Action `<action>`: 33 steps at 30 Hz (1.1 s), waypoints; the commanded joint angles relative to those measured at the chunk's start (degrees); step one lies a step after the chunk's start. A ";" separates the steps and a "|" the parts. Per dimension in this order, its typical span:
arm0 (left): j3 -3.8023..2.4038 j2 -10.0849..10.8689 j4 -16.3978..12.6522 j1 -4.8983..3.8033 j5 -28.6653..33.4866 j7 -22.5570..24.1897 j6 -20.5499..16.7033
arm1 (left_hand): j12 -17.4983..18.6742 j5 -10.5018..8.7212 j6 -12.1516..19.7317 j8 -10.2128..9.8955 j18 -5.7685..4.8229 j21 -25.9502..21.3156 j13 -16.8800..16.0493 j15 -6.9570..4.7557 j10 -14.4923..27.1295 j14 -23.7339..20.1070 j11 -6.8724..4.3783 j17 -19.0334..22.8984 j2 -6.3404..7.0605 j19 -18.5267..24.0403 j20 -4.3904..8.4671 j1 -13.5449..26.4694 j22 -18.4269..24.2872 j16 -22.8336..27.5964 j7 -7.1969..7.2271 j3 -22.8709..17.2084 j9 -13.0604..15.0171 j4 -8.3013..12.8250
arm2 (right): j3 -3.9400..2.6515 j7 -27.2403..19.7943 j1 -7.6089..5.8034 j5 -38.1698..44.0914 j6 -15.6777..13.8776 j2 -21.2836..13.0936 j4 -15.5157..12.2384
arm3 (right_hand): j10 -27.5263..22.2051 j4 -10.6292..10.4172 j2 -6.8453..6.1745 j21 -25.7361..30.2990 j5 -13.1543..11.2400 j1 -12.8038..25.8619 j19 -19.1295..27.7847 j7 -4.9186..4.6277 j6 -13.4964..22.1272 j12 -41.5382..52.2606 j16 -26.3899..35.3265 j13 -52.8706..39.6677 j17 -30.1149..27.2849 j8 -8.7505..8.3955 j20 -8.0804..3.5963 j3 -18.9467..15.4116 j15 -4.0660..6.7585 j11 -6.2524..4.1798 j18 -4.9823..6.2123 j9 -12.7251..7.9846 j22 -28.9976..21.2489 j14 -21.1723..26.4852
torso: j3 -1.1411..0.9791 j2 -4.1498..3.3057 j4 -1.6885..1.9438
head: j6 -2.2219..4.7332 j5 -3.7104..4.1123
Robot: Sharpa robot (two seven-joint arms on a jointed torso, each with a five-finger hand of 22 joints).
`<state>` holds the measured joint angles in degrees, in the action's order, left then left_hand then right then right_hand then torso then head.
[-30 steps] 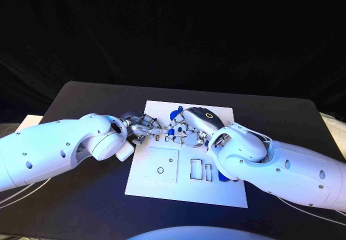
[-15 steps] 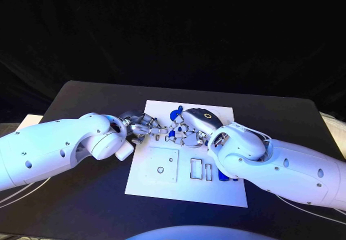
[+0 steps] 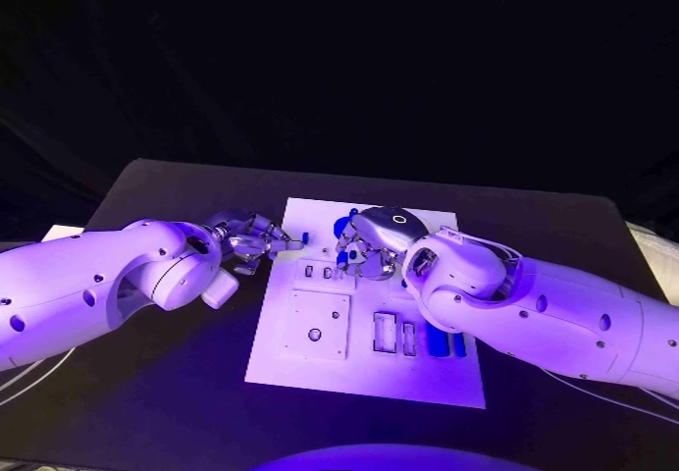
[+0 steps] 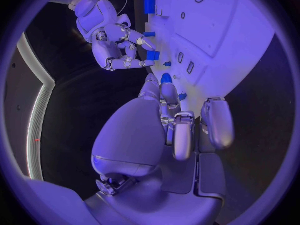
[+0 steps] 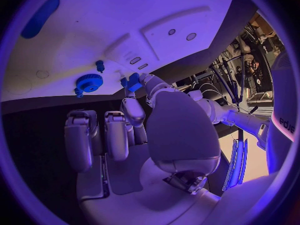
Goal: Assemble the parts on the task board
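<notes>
Two hands are working over the board (image 3: 365, 378): a blue part (image 5: 132, 82) is pinched by the right hand (image 3: 371, 247), seemingly for insertion; the left hand (image 3: 252, 238) is held nearly closed.

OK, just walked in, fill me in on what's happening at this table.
A two-armed robot is assembling small blue parts on the white task board. Its right hand hovers over the board's far half and pinches a small blue part at the tips of its fingers. Its left hand is at the board's left edge, over the black table; whether it holds anything I cannot tell. A blue gear and a blue peg rest on the board, and two blue bars lie nearer the robot.
</notes>
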<state>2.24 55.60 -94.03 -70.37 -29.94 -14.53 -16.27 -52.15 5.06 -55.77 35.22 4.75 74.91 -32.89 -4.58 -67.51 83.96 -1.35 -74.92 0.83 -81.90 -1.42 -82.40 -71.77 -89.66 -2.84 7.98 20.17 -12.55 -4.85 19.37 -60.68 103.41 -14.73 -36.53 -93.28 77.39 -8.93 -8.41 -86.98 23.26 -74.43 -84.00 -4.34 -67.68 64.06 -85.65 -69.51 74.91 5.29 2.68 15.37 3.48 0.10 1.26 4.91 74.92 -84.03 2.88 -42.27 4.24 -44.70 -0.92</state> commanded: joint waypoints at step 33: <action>-0.28 1.50 -2.20 -0.98 31.73 22.88 -13.04 | 4.23 -0.03 5.66 -1.84 2.86 -14.31 3.19 2.34 6.36 1.06 2.82 -2.90 -0.45 9.52 -2.41 0.21 14.66 8.83 -2.93 0.38 -0.95 0.74 | 2.80 5.28 -3.22 6.61 14.64 4.85 1.65 | -0.17 0.14 -0.34 0.29 -0.73 -0.42 -2.97 -0.09 -0.06 -0.52 0.15 0.22 9.15 -0.03 -0.21 0.51 0.36 -0.20 0.06 0.06 9.79 -4.57 | -0.05 -0.07 -0.10 | -0.59 -0.67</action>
<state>2.02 57.22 -96.07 -71.23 0.83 6.78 -29.27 -48.25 5.06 -50.43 33.55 7.17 60.78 -29.79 -2.64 -61.51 84.07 1.42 -74.91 0.83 -72.77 -3.80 -82.40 -57.08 -80.99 -5.90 8.37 19.30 -12.16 -2.07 23.83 -63.90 108.36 -1.14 -31.78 -91.65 77.40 -8.77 -8.41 -86.98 22.91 -74.43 -84.00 -4.28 -67.51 63.77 -85.65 -69.34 74.94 5.07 2.68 15.51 3.48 0.12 1.26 4.88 74.91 -84.03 2.85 -42.31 4.17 -45.26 -1.59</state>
